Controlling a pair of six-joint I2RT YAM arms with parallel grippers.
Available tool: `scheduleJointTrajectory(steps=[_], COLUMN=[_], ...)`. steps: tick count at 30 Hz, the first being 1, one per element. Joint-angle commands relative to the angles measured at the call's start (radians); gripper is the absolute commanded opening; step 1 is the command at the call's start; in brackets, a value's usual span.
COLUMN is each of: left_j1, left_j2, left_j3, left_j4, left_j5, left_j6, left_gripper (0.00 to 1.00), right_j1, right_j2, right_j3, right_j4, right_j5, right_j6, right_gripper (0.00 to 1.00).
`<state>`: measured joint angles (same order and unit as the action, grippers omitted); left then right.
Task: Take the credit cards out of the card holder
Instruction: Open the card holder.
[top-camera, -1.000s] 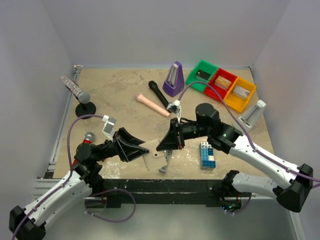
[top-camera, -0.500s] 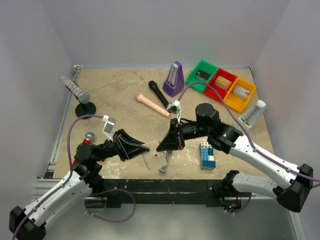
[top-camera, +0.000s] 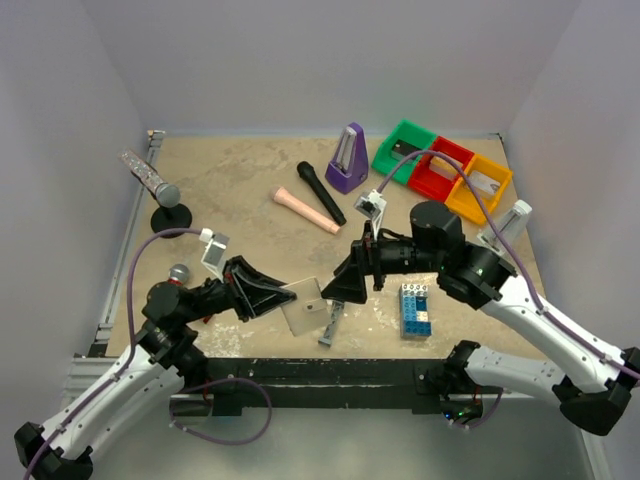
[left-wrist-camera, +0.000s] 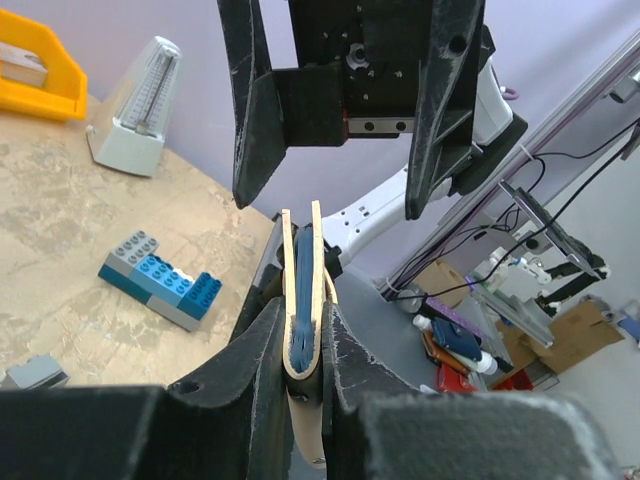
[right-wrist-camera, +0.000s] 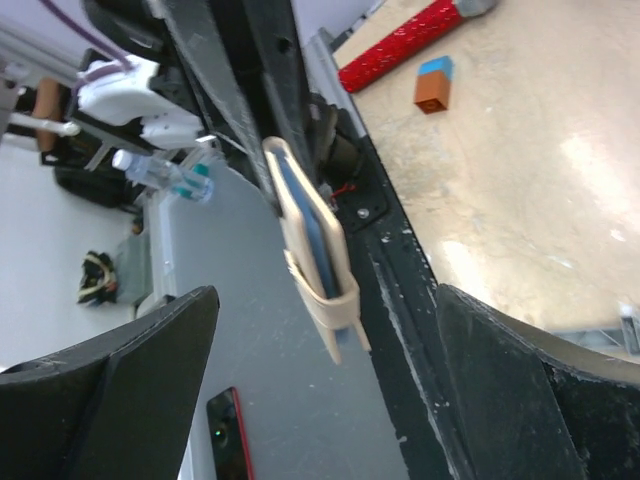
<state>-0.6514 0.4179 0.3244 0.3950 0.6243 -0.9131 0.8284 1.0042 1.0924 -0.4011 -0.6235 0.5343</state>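
Observation:
The card holder (top-camera: 303, 305) is folded shut and held above the table's near edge, with my left gripper (top-camera: 285, 298) shut on it. In the left wrist view it stands edge-on between my left gripper (left-wrist-camera: 302, 312), the card holder (left-wrist-camera: 300, 262) showing two pale panels with blue between. No credit cards show at its edges. My right gripper (top-camera: 345, 288) faces it, open and a little apart. In the right wrist view the card holder (right-wrist-camera: 305, 225) hangs ahead of the wide open right gripper (right-wrist-camera: 328, 295). Small box-like things lie in the coloured bins.
Green (top-camera: 395, 140), red (top-camera: 432, 185) and yellow (top-camera: 492, 168) bins stand at the back right. A blue-and-white brick stack (top-camera: 415, 308) and a grey bar (top-camera: 330, 322) lie near the grippers. Further back are a purple metronome (top-camera: 347, 158), a black microphone (top-camera: 320, 192) and a pink cylinder (top-camera: 305, 210).
My right gripper has opened wide and drawn back to the right, away from the card holder. My left gripper keeps its hold on the holder, lifted slightly.

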Motion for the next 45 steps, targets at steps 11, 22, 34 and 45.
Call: scheduleJointTrajectory(steps=[11, 22, 34, 45], left_j1=[-0.005, -0.005, -0.004, -0.004], left_j2=[0.031, 0.021, 0.024, 0.013], left_j3=[0.315, 0.324, 0.278, 0.266], left_j4=[-0.365, -0.412, -0.278, -0.260], left_j5=[-0.159, -0.178, -0.189, -0.267], left_j6=[0.123, 0.109, 0.051, 0.028], left_gripper=[0.00, 0.00, 0.00, 0.00], right_j1=[-0.002, -0.002, 0.014, 0.032], right_j2=[-0.079, 0.003, 0.083, 0.106], right_j3=[-0.167, -0.174, -0.181, -0.201], right_j4=[0.215, 0.425, 0.525, 0.594], right_j5=[0.010, -0.091, -0.153, -0.186], right_j6=[0.136, 0.246, 0.294, 0.332], right_gripper=[0.99, 0.99, 0.78, 0.35])
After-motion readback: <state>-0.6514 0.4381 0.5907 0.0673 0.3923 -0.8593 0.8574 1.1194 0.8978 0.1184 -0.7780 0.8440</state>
